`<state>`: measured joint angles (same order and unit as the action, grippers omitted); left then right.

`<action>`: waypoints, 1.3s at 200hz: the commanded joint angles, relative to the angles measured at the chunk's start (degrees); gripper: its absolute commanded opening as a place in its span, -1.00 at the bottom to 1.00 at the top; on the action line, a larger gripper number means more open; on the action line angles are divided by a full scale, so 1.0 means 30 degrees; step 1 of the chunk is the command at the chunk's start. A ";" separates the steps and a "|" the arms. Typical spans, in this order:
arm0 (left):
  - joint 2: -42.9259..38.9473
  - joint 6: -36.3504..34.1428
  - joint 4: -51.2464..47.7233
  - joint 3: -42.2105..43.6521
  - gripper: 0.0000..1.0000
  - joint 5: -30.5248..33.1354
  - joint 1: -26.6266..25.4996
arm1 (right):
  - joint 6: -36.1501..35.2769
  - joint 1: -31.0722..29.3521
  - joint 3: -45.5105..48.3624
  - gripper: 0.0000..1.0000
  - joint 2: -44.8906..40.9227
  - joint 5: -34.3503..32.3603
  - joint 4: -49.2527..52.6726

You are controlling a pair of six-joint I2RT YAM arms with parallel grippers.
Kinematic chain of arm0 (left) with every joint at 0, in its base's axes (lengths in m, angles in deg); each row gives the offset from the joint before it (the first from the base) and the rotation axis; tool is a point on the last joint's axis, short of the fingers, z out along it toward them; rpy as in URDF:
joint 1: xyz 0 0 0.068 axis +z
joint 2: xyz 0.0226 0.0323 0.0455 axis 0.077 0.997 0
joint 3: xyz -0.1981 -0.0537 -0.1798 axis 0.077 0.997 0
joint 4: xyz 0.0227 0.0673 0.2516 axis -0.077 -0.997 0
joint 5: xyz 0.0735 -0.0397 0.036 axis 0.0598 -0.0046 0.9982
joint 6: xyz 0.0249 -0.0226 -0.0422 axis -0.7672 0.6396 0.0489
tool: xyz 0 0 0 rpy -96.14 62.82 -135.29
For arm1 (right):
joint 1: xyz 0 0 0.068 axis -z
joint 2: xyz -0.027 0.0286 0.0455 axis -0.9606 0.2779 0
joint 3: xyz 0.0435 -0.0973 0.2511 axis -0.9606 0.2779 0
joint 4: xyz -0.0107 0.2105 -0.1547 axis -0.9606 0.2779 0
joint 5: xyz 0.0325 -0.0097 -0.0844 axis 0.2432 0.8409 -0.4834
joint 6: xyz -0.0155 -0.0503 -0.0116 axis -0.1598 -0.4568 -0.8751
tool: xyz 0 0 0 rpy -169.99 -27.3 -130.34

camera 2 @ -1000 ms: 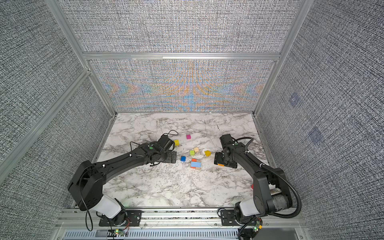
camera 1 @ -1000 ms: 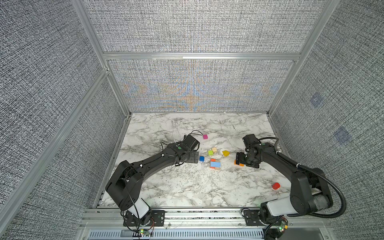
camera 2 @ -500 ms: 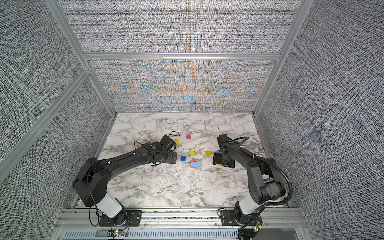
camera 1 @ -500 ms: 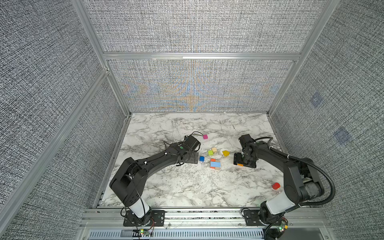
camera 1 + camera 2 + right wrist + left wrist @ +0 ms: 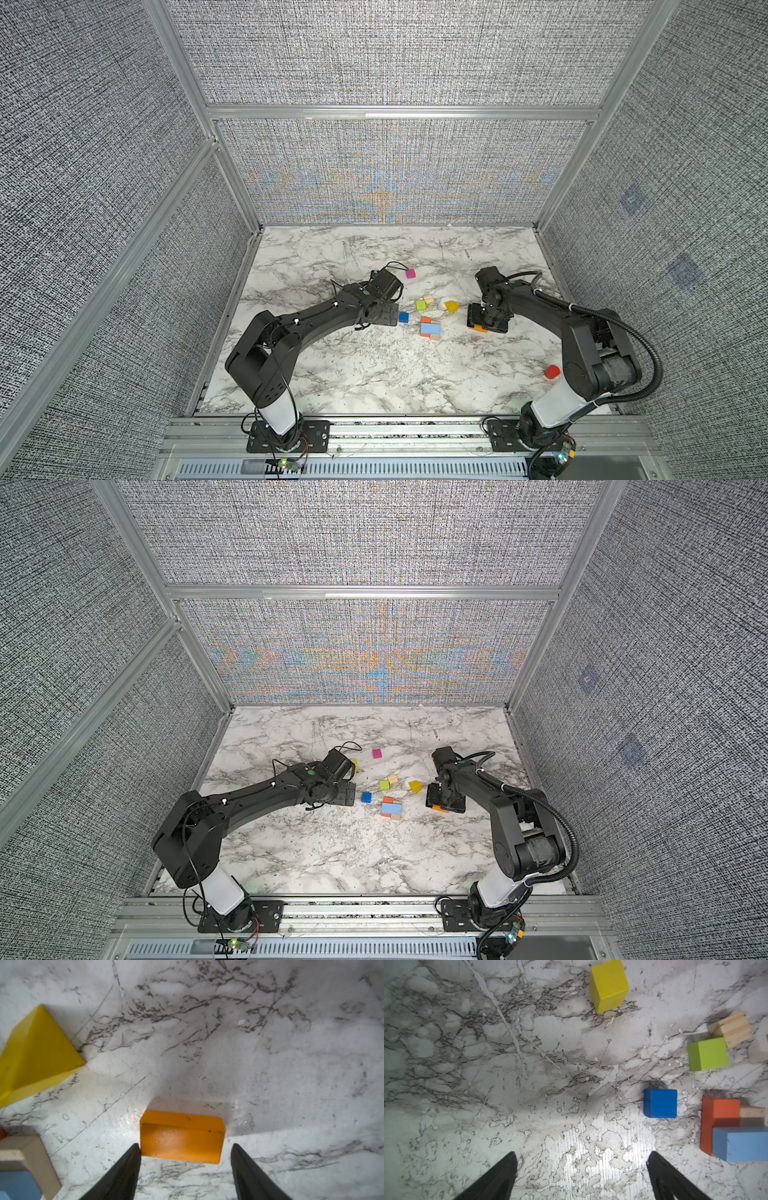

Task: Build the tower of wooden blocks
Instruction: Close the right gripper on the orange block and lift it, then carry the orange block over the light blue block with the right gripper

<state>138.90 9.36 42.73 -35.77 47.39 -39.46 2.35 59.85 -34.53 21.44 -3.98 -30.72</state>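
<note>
Now your right gripper (image 5: 185, 1147) straddles the orange brick (image 5: 181, 1138) lying on the marble table (image 5: 270, 1064). Its fingers are spread, one tip at the brick's end and the other just clear. Your left gripper (image 5: 583, 1153) hangs wide open and empty near the blue cube (image 5: 660, 1103). Between the grippers sits the tower (image 5: 430, 328), only a light blue brick (image 5: 741, 1144) on an orange block (image 5: 716, 1113) and a tan block (image 5: 752, 1112).

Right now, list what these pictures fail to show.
- Orange brick: both top views, the right claw covers most of it.
- Tan brick: left wrist view, light blue brick and frame edge cut it off.
- Yellow cube: in a top view, left arm hides most.
- Red block: top right view, right arm hides it.
</note>
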 commanded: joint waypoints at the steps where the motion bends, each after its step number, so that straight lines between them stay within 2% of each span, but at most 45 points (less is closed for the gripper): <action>1: 0.0003 -0.0103 -0.0199 -0.0060 0.97 0.0208 0.0033 | 0.0114 -0.0014 0.0076 0.33 0.0095 -0.0059 -0.0103; 92: -0.0584 0.0079 -0.0227 0.0508 0.97 0.0384 0.0036 | 0.0185 -0.0259 -0.0138 0.34 0.0618 -0.0403 -0.0091; 176: -0.0790 0.0102 -0.0312 0.0555 0.97 0.0439 0.0036 | 0.0221 -0.0511 -0.0326 0.18 -0.0200 -0.0704 0.0534; 221: -0.1133 0.0072 -0.0423 0.0635 0.97 0.0588 0.0021 | 0.0342 -0.1180 -0.0511 0.16 -0.1225 -0.0815 0.1394; 260: -0.1633 0.0159 -0.0431 0.1000 0.97 0.0680 0.0034 | 0.0644 -0.2108 -0.1905 0.15 -0.1714 -0.0905 0.2230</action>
<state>135.03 9.47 42.38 -33.41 48.74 -39.42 3.38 54.95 -38.99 17.00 -5.90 -27.12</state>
